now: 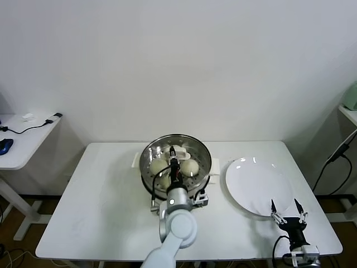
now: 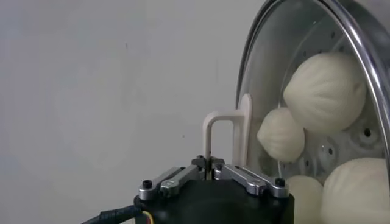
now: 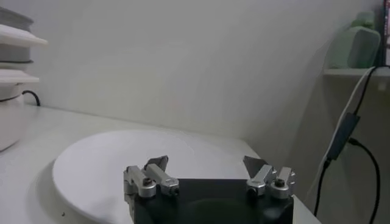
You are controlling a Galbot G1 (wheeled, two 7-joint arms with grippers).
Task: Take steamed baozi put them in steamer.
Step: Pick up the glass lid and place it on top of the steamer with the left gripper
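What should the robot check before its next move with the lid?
1. Baozi inside the steamer: ok, four show through the glass.
2. No buns left on the plate: ok.
3. Left gripper shut on the lid handle: ok.
4. Lid sitting flat on the steamer: cannot tell.
5. Right gripper open, at the plate's near edge, away from the steamer: ok.
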